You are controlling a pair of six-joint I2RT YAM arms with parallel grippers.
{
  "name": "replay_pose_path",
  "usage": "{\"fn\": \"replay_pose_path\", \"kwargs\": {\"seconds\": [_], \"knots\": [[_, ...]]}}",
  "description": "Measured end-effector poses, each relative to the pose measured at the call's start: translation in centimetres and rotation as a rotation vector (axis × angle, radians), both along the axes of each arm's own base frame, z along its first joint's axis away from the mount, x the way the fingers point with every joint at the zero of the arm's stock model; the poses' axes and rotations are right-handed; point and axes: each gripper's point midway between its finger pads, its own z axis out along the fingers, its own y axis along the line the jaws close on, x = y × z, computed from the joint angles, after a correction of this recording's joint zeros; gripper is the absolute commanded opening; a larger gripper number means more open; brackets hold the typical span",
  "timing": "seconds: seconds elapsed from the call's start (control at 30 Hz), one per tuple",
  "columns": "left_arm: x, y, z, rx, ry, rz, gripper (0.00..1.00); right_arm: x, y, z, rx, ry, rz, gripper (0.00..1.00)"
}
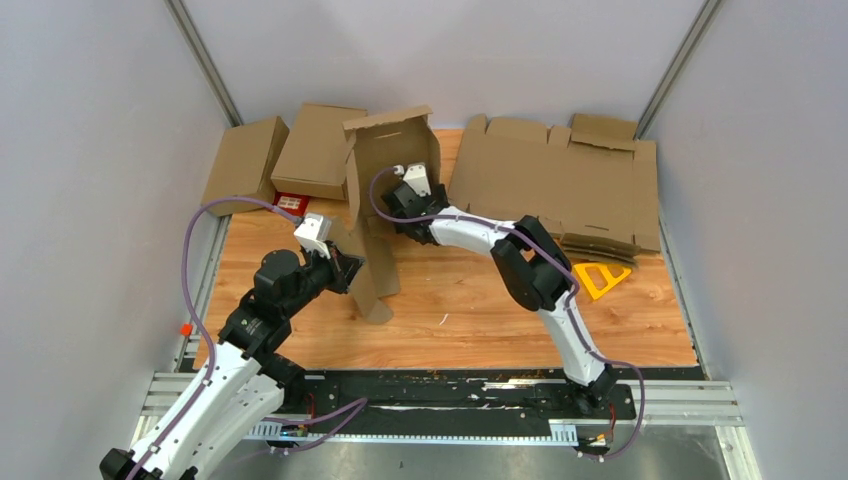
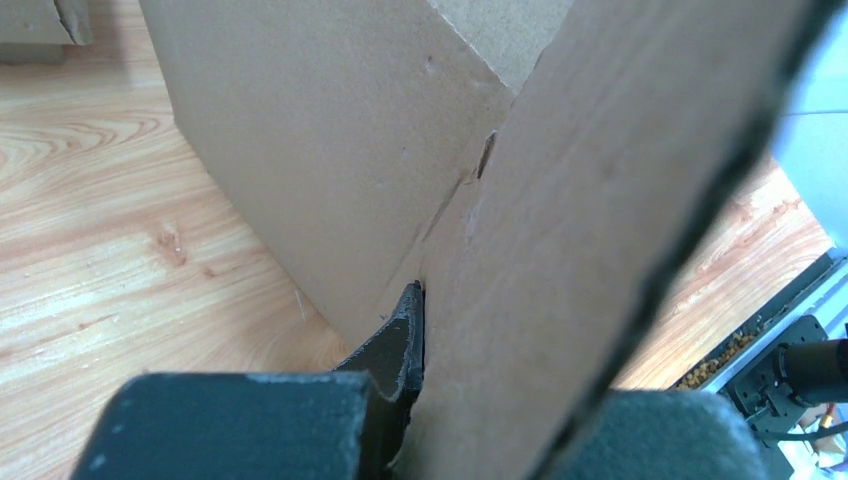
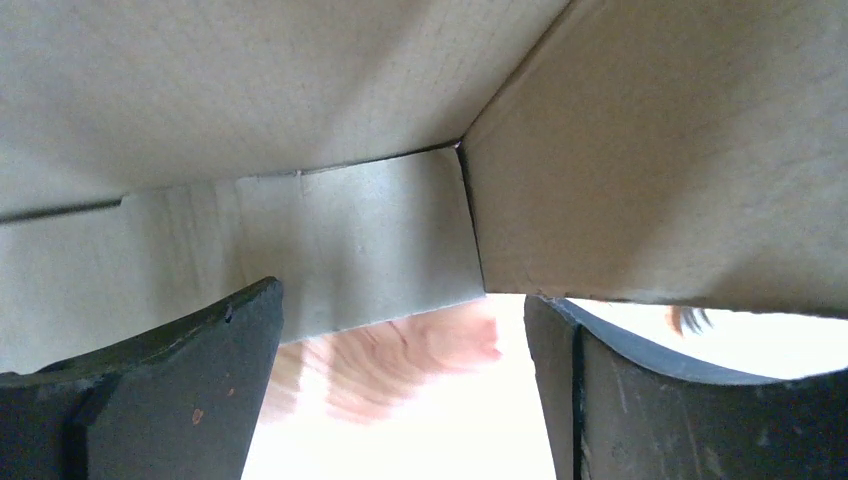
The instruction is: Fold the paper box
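The paper box (image 1: pixel 392 160) stands upright and half formed at the rear centre of the table (image 1: pixel 480 320). It is plain brown corrugated board, matte, with creased flaps. The left gripper (image 1: pixel 348 270) is clamped on the lower flap, whose edge reaches the wood. The right gripper (image 3: pixel 400 300) sits inside the box, jaws wide apart, holding nothing. Flat cardboard sheets (image 1: pixel 560 180) lie just to the right. Bare wood-grain surface lies in front.
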Motion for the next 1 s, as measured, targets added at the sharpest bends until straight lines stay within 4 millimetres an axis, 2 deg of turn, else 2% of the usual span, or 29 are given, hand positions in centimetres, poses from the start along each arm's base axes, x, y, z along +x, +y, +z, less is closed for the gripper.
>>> {"fn": "replay_pose_path", "kwargs": {"seconds": [0.27,0.4,0.5,0.6,0.7,0.8,0.87,1.0], "knots": [[-0.2,-0.2,0.1,-0.007,0.0,-0.015,0.0,-2.6,-1.3,1.9,0.029,-0.003,0.098,0.82],[-0.2,-0.4,0.2,-0.012,-0.002,-0.021,0.0,-3.0,-1.0,3.6,0.084,-0.041,0.139,0.79],[-0.2,-0.4,0.2,-0.013,-0.002,-0.022,0.0,-3.2,-0.3,4.5,0.131,-0.062,0.17,0.72],[-0.2,-0.4,0.2,-0.013,-0.001,-0.024,0.0,-3.7,0.4,4.7,0.17,-0.064,0.225,0.53],[-0.2,-0.5,0.2,-0.013,0.0,-0.026,0.0,-3.8,1.6,4.8,0.212,-0.063,0.29,0.22],[-0.2,-0.5,0.1,-0.012,0.001,-0.027,0.0,-3.7,3.0,5.5,0.299,-0.055,0.361,0.02],[-0.2,-0.5,0.1,-0.012,0.001,-0.028,0.0,-3.1,3.6,5.9,0.375,-0.047,0.39,0.0],[-0.2,-0.6,0.1,-0.012,0.004,-0.035,0.0,-0.6,3.8,6.2,0.533,-0.022,0.384,0.0]]}}
